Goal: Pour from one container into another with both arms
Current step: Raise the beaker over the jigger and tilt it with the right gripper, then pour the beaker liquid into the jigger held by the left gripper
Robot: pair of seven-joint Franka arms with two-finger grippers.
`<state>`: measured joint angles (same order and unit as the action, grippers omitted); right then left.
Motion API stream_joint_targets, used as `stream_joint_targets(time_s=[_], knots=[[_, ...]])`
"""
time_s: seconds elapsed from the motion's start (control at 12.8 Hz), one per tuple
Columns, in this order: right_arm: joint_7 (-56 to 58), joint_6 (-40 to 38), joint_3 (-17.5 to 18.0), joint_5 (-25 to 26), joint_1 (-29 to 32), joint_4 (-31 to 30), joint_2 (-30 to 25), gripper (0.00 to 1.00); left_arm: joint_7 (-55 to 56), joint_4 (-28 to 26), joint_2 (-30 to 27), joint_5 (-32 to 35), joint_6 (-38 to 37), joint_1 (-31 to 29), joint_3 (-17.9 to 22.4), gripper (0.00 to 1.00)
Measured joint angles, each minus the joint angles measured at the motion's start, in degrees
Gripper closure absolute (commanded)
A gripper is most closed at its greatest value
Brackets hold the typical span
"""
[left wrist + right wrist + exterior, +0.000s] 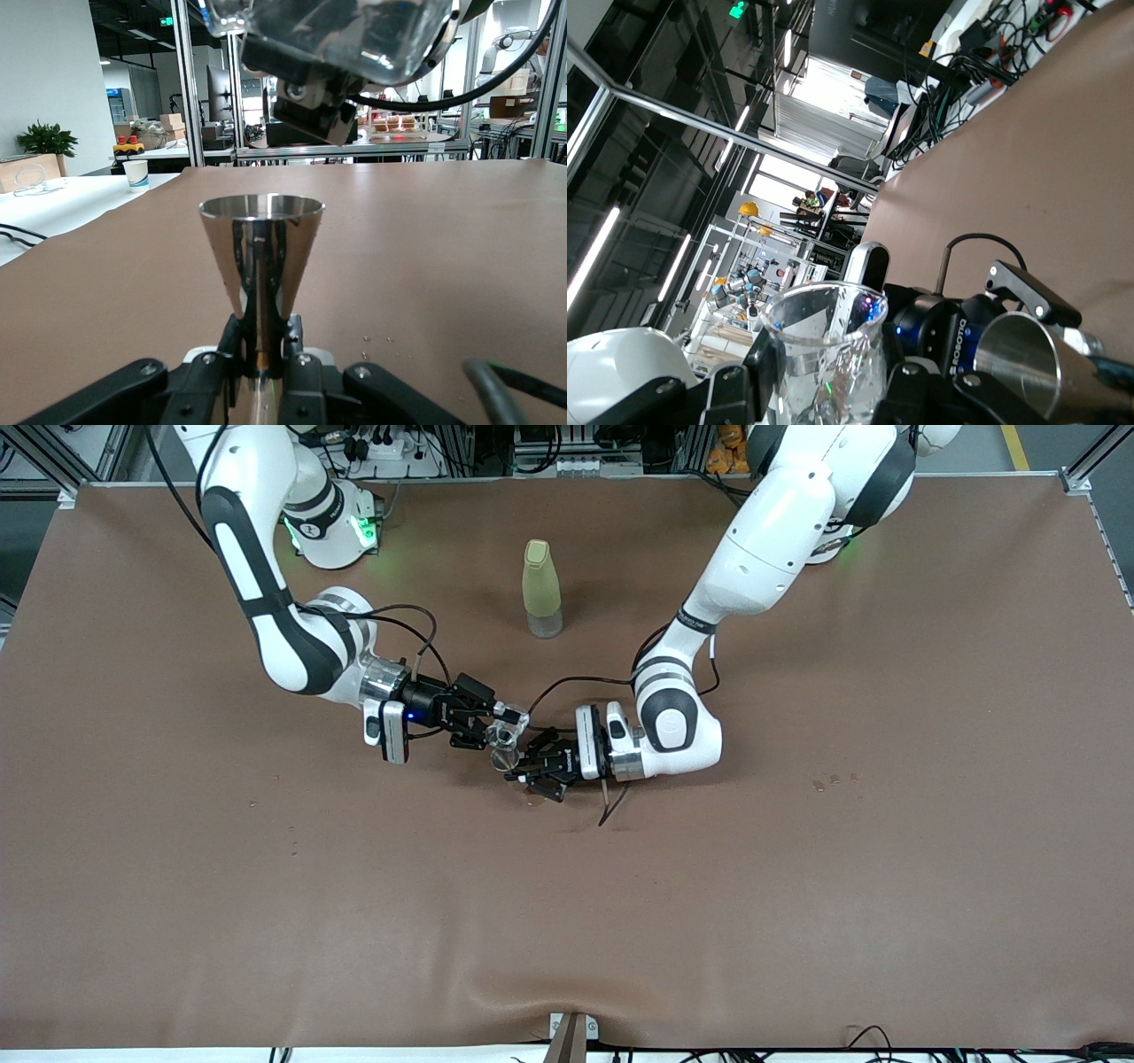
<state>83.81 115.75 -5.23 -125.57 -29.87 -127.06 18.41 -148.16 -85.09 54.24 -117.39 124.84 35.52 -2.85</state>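
Glass cup (501,734) gripped by right tool (489,726), seemingly tilted, over measuring cup (506,758) (left tool (532,772) clamped).

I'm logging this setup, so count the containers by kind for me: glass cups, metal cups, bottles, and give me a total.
Clear glass cup: 1, held tilted in the right gripper over the metal cup.
Silvery metal measuring cup: 1, held upright in the left gripper.
Pale yellow-green bottle: 1, standing on the table, farther from the front camera than both grippers.
Total: 3 containers.
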Motion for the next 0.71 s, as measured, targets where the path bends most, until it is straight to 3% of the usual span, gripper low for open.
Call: stream_joint_targets(time_s=[0.71], knots=[[-4.87, 2.63, -0.03, 0.00, 0.02, -1.19, -0.48, 0.75, -0.09, 0.00, 0.04, 0.00, 0.00, 0.00, 0.00, 1.00]])
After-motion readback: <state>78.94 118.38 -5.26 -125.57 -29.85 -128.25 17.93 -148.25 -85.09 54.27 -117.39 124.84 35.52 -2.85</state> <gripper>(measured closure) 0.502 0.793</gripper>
